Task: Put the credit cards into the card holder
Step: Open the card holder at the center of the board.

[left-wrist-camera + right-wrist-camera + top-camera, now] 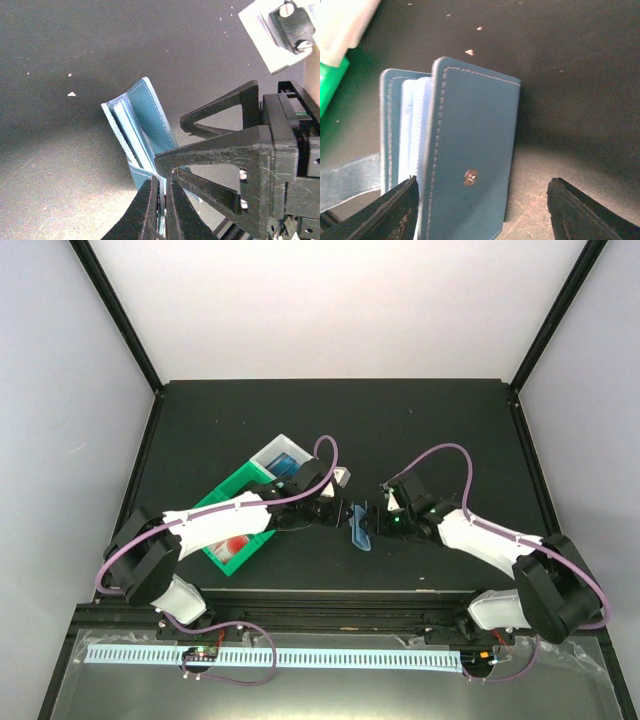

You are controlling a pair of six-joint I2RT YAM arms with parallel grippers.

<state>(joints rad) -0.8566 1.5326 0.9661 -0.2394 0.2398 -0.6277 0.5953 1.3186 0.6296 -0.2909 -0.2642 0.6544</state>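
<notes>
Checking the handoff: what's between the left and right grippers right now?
The card holder, standing on edge and partly open, in the top view. The left gripper pinches it; the right gripper is open around its cover.

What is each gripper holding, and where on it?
Left gripper pinches the teal stitched folding wallet by its closure strap; right gripper stands open astride it, holding nothing.

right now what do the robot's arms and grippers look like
The left arm and right arm have white shells, black joints and a looping purple cable each. The left gripper and right gripper are black; the right one's fingers are open triangular frames.
</notes>
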